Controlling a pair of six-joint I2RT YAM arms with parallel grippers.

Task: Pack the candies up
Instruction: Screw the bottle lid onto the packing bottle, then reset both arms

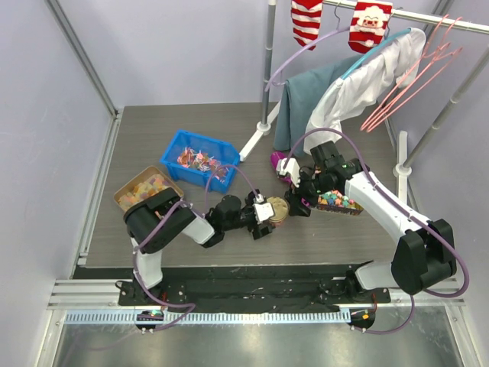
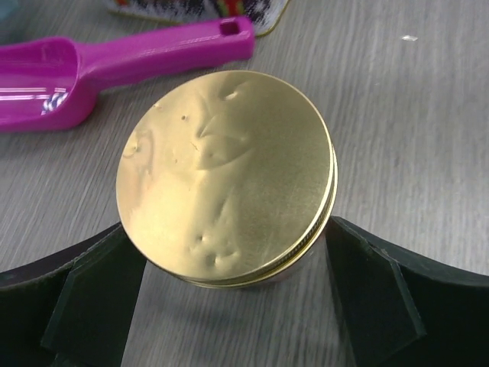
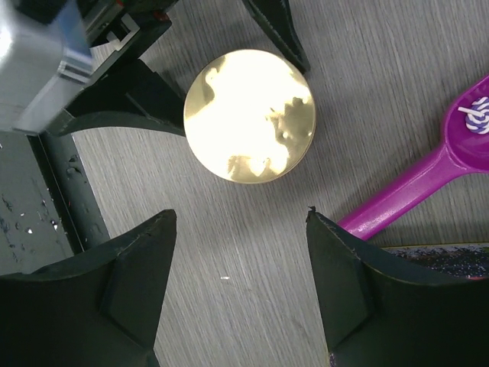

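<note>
The candies (image 1: 200, 160), tiny red and pink wrapped sweets, lie in a blue bin (image 1: 174, 147) at the back left of the table. A jar with a dented gold lid (image 1: 276, 210) stands mid-table; it also shows in the left wrist view (image 2: 229, 168) and the right wrist view (image 3: 250, 115). My left gripper (image 2: 228, 233) is open with a finger on each side of the jar. My right gripper (image 3: 241, 218) is open and empty, hovering over bare table just beside the jar. A magenta scoop (image 3: 428, 180) holds one purple-and-white sweet (image 3: 477, 115).
A tan tray of pastel sweets (image 1: 145, 189) sits at the left. A dark tray of mixed sweets (image 1: 336, 201) lies under the right arm. Clothes, red-and-white socks (image 1: 307, 21) and pink hangers (image 1: 409, 80) hang on a rack at the back right.
</note>
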